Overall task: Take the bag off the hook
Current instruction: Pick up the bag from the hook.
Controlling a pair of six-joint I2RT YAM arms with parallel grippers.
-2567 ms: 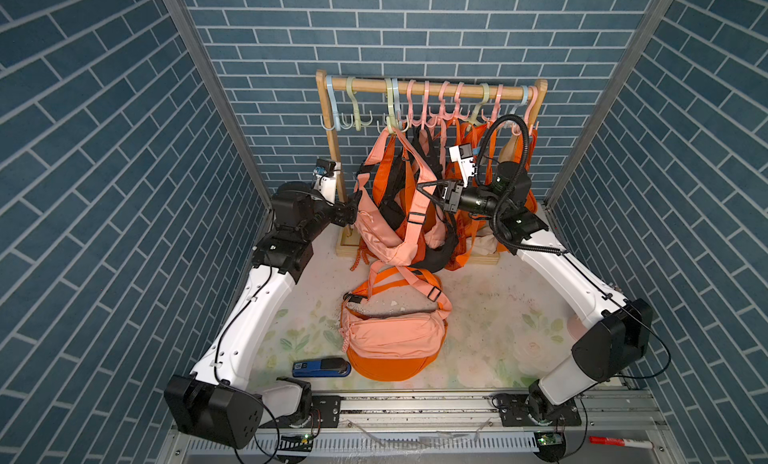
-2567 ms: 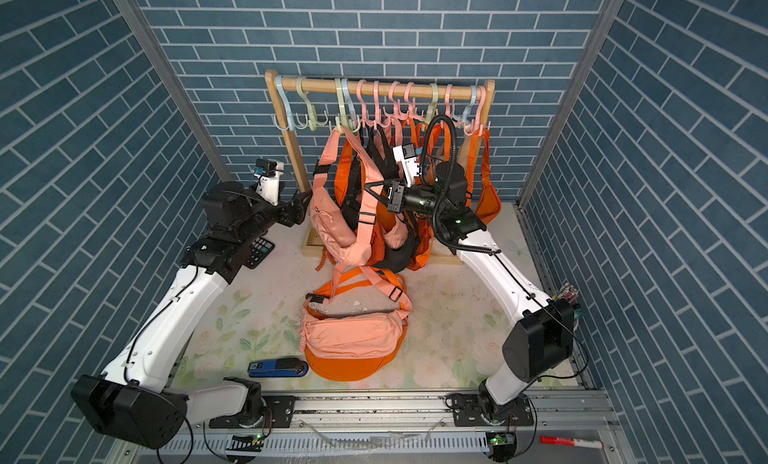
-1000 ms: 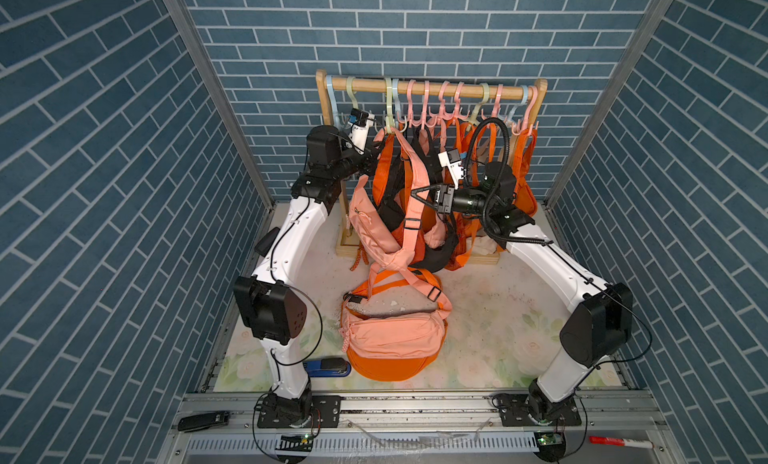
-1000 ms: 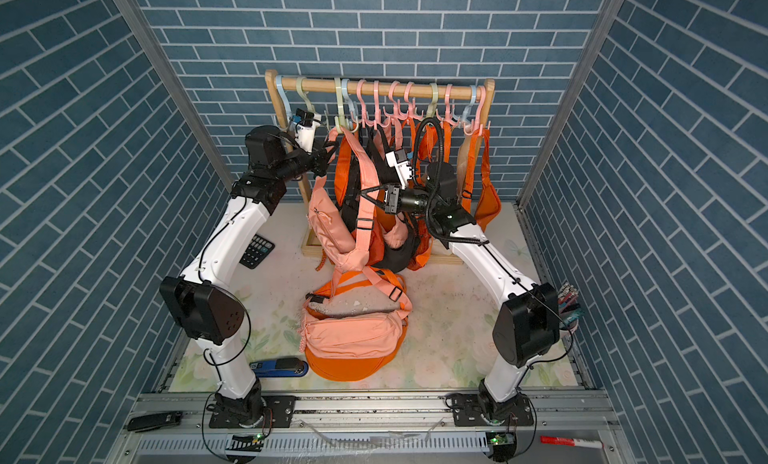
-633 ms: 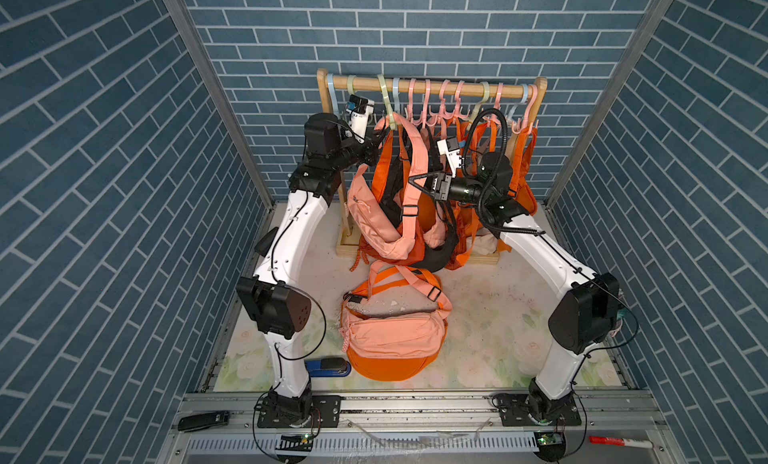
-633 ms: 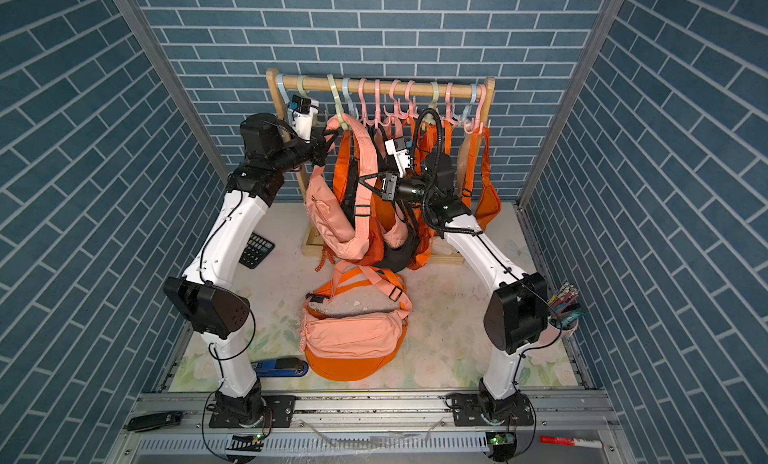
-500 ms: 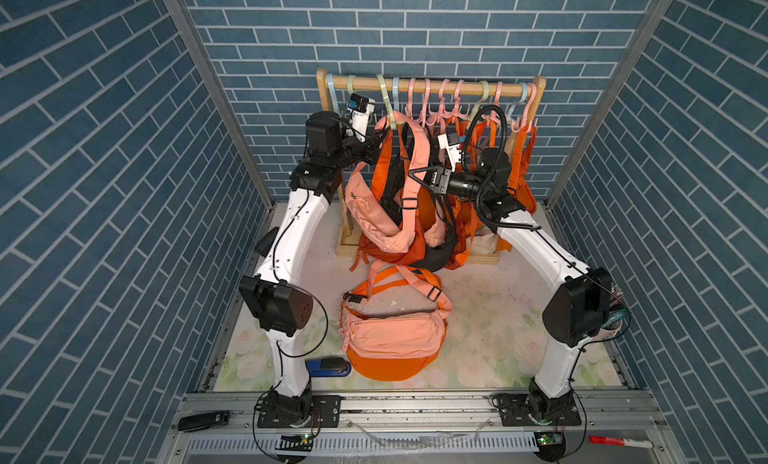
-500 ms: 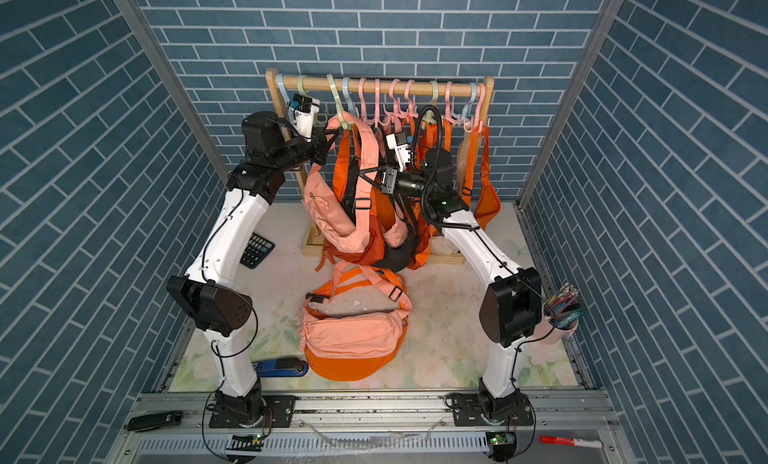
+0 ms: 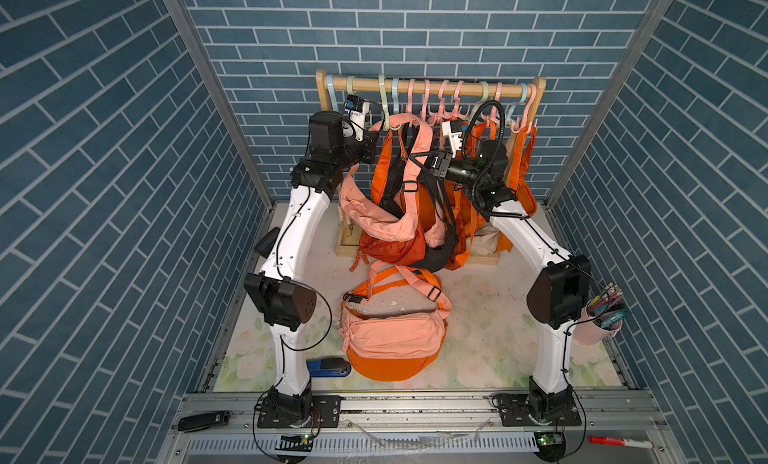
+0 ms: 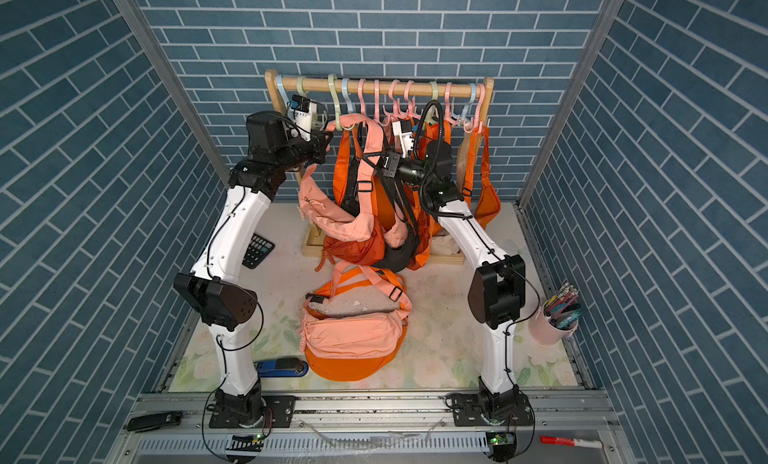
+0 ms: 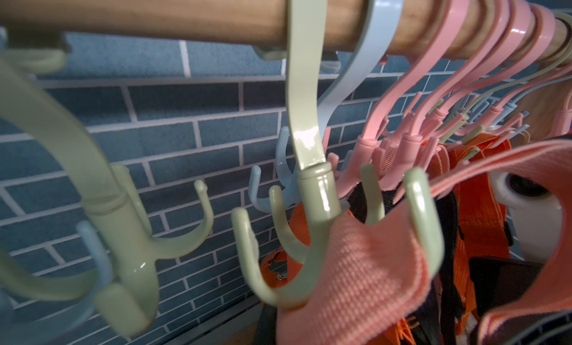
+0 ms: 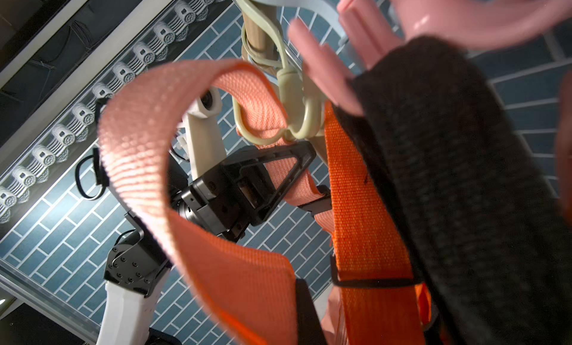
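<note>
The flowered counter (image 9: 490, 324) carries a wooden rack (image 9: 365, 83) along its 12 o'clock edge. The rack's rail is strung with pastel hooks and crowded with orange and black bags (image 9: 395, 249). Toward 6 o'clock a second pink bag (image 9: 392, 335) lies on top of an orange one (image 9: 390, 368). The pink bag (image 9: 374, 218) hangs at the rack's 10 o'clock end, its pouch tilted and sagging in front of the other bags, with its strap (image 9: 417, 133) running up to the rail. The left tool (image 12: 301, 158) reaches in from 9 o'clock with its jaws together on the strap, high up near the rail. The right tool (image 9: 415, 163) reaches in from 3 o'clock and is clamped on the same strap lower down. A pink cup of pens (image 9: 598, 331) stands at 4 o'clock, a calculator (image 10: 257, 249) lies at 9 o'clock and a blue stapler (image 9: 328, 367) at 7 o'clock. The green hook (image 11: 312, 204) hangs from the rail with the strap looped over one prong, so the bag is not yet off it.
</note>
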